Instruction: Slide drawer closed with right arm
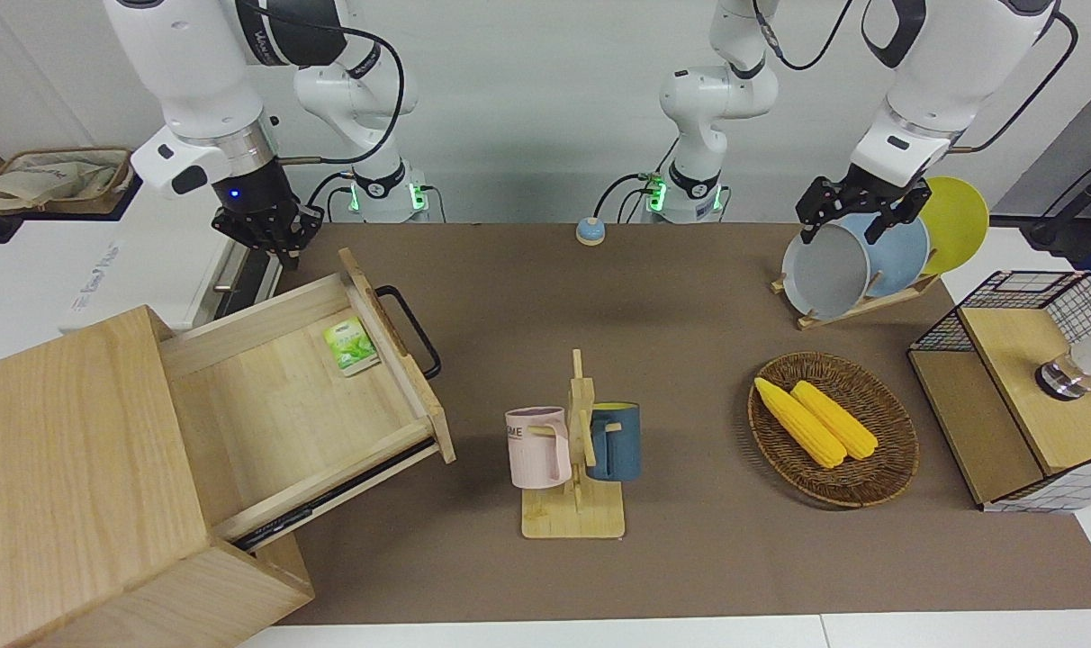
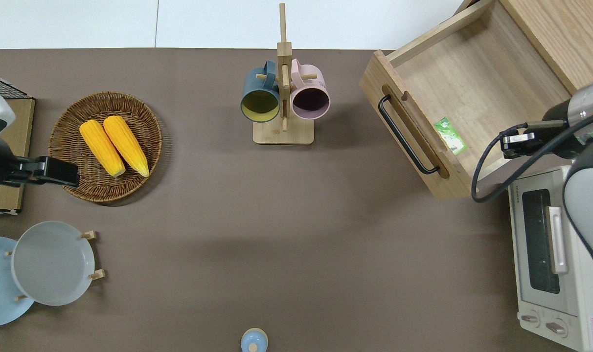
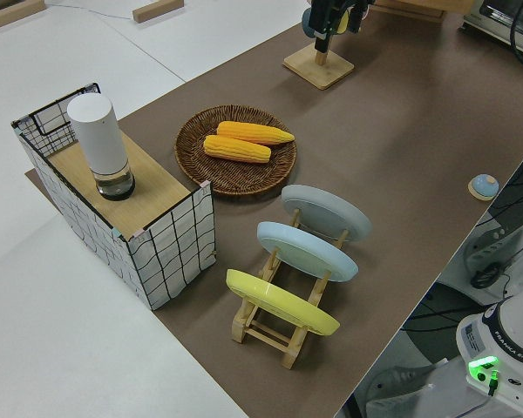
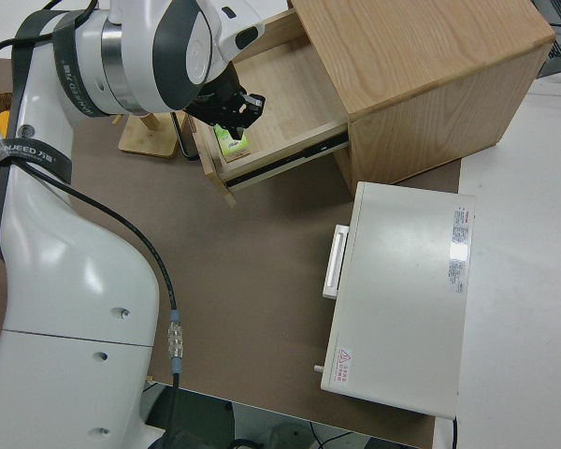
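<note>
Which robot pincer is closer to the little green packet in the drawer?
The right pincer. It hangs over the open drawer's edge nearest the robots, close to the green packet. The left arm is parked at the opposite end of the table.
</note>
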Tool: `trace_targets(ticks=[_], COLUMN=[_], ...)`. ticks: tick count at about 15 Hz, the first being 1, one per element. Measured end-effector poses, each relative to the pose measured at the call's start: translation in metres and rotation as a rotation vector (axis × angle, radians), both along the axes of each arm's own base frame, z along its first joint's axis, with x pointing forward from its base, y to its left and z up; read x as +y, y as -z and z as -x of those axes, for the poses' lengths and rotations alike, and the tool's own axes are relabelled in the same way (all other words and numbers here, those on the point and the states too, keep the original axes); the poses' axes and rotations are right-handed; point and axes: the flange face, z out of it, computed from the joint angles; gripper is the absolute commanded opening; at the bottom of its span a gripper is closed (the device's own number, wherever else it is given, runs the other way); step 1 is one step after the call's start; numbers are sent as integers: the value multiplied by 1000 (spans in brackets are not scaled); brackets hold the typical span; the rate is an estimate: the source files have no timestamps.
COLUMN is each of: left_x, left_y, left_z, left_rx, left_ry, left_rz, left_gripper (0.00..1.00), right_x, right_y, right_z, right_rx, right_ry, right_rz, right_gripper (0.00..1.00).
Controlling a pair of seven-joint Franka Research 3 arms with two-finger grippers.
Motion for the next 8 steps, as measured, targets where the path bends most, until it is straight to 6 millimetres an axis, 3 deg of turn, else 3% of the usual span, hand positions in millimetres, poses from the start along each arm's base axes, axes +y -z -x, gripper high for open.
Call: trace_targets(ticks=[3, 8], left_x=[0, 0], left_y=[0, 0], left_z=[0, 0], left_rx=[0, 0], left_ry=[0, 0], left_rz=[0, 0], left_gripper=[993, 993], right_x=[-1, 5], right_y=[-13, -17], right_z=[7, 9], right_rx=[1, -4], right_ry=[2, 3], right_rz=[1, 0], right_gripper=[0, 0])
